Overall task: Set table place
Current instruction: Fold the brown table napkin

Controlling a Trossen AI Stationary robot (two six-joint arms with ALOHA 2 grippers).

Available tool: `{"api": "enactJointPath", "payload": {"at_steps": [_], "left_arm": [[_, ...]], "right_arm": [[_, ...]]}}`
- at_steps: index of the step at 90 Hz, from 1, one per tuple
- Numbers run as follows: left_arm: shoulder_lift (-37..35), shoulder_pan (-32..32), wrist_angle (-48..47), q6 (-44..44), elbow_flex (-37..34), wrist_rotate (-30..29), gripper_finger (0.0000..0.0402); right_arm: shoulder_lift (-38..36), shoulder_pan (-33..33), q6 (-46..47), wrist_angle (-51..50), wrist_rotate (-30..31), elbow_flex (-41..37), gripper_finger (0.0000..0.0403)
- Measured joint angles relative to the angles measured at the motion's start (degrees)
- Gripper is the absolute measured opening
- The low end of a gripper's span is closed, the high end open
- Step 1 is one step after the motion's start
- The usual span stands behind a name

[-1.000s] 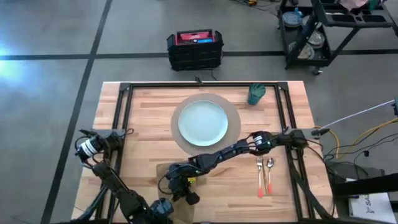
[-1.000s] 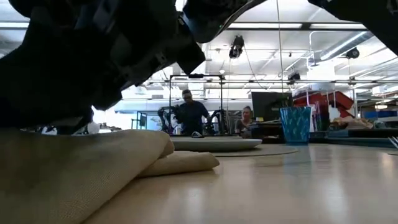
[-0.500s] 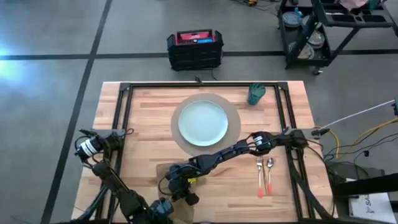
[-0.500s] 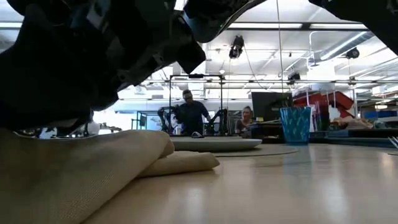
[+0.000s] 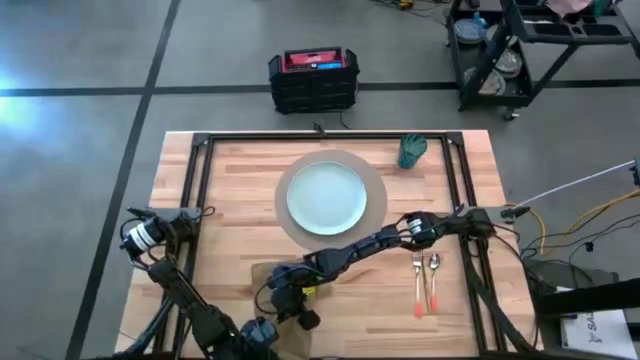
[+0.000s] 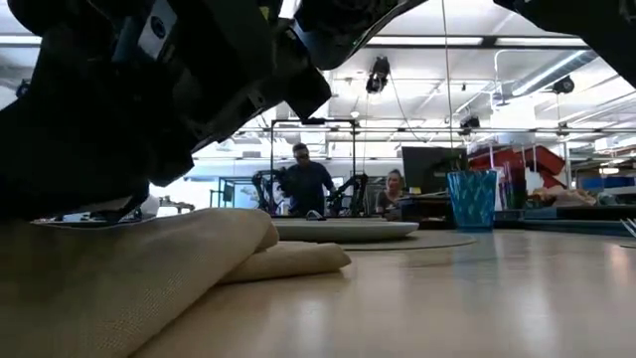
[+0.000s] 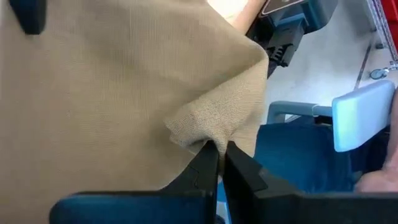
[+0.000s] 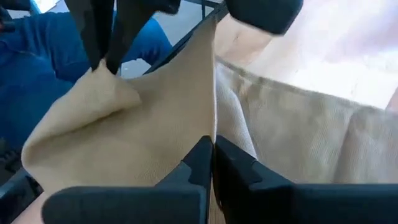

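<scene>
Desk [image 5: 230,215]: light butcher-block top crossed by a black rail frame.
Napkin [image 5: 262,275]: tan-brown cloth at the near edge of the desk, in front of the mat, bunched and partly lifted between both arms.
Left end effector [image 7: 216,163]: clenched on a puckered corner of the napkin, at the near desk edge.
Right end effector [image 8: 211,163]: pinched tight on a raised fold of the napkin, reaching in from the right side.
Plate [image 5: 326,197]: pale blue-green, centred on the round tan mat [image 5: 378,190].
Fork [image 5: 418,285] and spoon [image 5: 434,280]: orange-handled, side by side, right of the mat.
Cup [image 5: 412,151]: teal, upright near the far right corner.
</scene>
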Motion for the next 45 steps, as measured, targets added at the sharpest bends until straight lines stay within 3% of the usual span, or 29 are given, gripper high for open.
{"api": "enactJointPath", "payload": {"at_steps": [16, 45], "left_arm": [[-2.24, -0.14, -7.72, -0.06, 2.10, -0.71, 0.0000], [-5.37, -0.42, -21.77, -1.57, 5.79, -1.75, 0.0000]], "right_arm": [[-2.92, -0.18, -2.78, -6.30, 9.61, 0.09, 0.0000], [-6.81, 1.17, -5.00, -15.61, 17.79, 0.01, 0.0000]]}}
